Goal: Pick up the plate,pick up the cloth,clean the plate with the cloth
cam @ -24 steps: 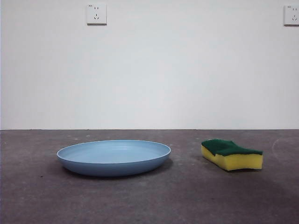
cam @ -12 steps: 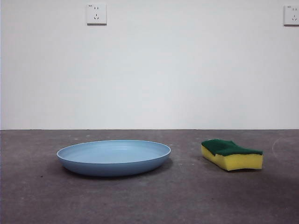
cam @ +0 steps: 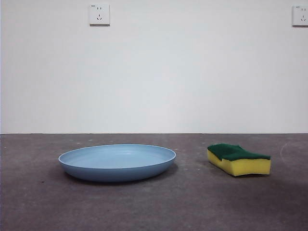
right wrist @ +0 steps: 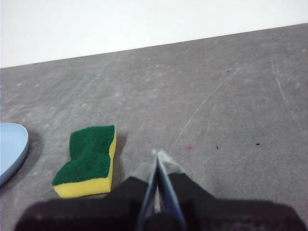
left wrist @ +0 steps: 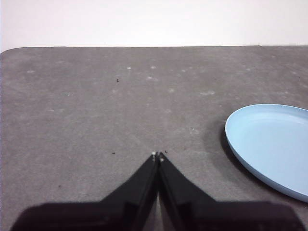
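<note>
- 1 plate (cam: 117,162), light blue, round and shallow with a raised rim, lies flat on the dark grey table (cam: 154,207). Its bowl holds nothing.
- 1 sponge (cam: 239,159) serves as the cloth: a yellow foam block with wavy sides and a dark green scouring layer facing up. It rests on the table well apart from the plate, with bare tabletop between them.
- In the front view the plate sits left of centre and the sponge to its right. Neither arm shows in this view.
- 2 white wall sockets are on the white wall behind the table: 1 above the plate (cam: 99,14), and 1 cut off at the picture's top right corner (cam: 300,15).
- The left gripper (left wrist: 157,155) hangs over bare table with its 2 black jaws pressed together tip to tip, gripping nothing. The plate's rim (left wrist: 231,144) lies off to 1 side of it, not touching.
- The right gripper (right wrist: 158,153) also has its 2 jaws closed against each other, with nothing between them. It is over the table just beside the sponge (right wrist: 89,160), clear of it.
- In the right wrist view a sliver of the plate's edge (right wrist: 12,149) shows to the left of the sponge.
- Pale scratch lines cross the tabletop near the right gripper.
</note>
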